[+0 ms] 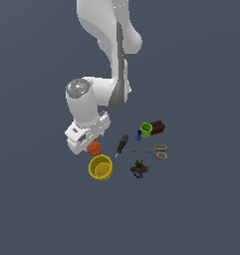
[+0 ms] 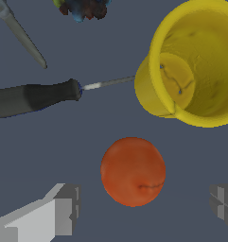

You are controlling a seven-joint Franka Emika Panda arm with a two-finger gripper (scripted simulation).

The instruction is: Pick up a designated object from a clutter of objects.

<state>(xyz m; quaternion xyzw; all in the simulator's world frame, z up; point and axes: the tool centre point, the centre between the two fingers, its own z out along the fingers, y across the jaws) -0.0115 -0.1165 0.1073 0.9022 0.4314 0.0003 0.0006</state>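
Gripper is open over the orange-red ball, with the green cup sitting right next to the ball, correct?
Not quite. The cup right next to the orange-red ball is the yellow cup, not the green one; the green cup sits apart, by the dark red block, as the exterior view shows. The rest holds: in the wrist view the gripper is open, a finger on either side of the ball.

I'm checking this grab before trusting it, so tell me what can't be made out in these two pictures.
- Exterior view: the gripper body hides part of the orange-red ball and the jaw tips.
- Wrist view: both jaws are cut off by the picture's edge.
- Wrist view: the scissors and the small multicoloured piece are cropped.
- Exterior view: the small blue thing by the green cup is too small to identify.
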